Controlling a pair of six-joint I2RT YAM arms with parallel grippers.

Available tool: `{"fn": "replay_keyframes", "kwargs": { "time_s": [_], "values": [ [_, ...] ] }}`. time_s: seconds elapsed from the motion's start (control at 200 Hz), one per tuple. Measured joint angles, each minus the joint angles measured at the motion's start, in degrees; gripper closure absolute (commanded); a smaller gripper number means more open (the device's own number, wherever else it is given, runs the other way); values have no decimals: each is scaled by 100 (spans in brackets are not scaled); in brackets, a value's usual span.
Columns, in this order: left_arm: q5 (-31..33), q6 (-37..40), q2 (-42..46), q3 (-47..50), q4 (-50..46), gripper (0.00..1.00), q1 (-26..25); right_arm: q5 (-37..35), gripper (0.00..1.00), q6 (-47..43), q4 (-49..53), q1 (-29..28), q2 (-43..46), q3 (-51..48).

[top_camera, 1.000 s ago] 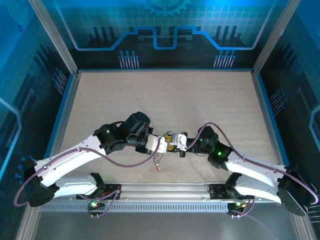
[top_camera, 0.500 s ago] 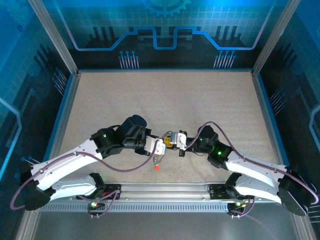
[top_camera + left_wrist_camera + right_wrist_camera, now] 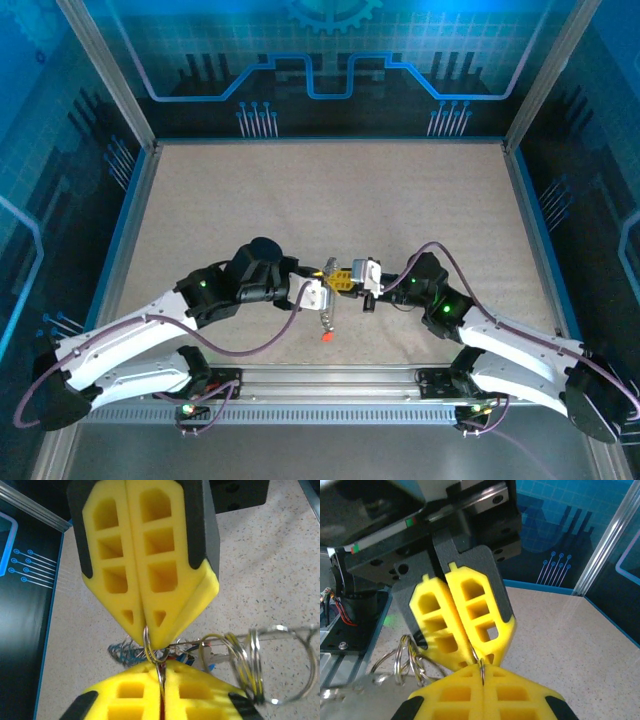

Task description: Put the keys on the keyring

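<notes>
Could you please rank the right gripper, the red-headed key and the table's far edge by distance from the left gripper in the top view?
1. right gripper, tip to tip with the left gripper.
2. red-headed key, just toward the near edge.
3. table's far edge, well beyond, at the back.

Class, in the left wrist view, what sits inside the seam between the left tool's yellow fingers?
A thin metal ring runs into the closed left tool, pinched at its tips. The yellow pads cover how deep it reaches.

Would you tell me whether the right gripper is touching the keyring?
Touching: the left wrist view shows the right gripper shut tight on the keyring.
</notes>
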State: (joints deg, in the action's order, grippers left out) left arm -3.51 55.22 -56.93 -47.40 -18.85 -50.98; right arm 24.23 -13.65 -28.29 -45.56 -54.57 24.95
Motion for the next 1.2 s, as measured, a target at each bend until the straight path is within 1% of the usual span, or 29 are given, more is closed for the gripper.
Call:
{"fn": "replay_keyframes", "kwargs": {
  "time_s": [0.115, 0.205, 0.33, 0.46, 0.63, 0.745, 0.905, 1.201],
  "values": [
    [87, -136, 9, 232, 111, 75, 92, 15, 100, 131, -70, 92, 57, -28],
    [87, -420, 11, 407, 380, 70, 105, 31, 100, 216, -149, 103, 46, -28],
    [59, -756, 127, 627, 905, 68, 114, 50, 100, 332, -297, 103, -87, -26],
    [28, -1045, 511, 697, 1217, 66, 177, 11, 100, 378, -229, 103, -162, -2],
    [35, -1351, 1342, 907, 1539, 61, 247, -116, 100, 374, 24, 114, -155, 103],
    [31, -1482, 1576, 1008, 1574, 60, 256, -129, 100, 352, 177, 155, -149, 109],
    [-20, -1637, 1482, 1029, 1624, 59, 280, -114, 100, 310, 269, 175, -151, 153],
    [-289, -1657, 922, 1023, 1545, 61, 284, -57, 100, 339, 271, 175, -236, 337]
  ]
}}
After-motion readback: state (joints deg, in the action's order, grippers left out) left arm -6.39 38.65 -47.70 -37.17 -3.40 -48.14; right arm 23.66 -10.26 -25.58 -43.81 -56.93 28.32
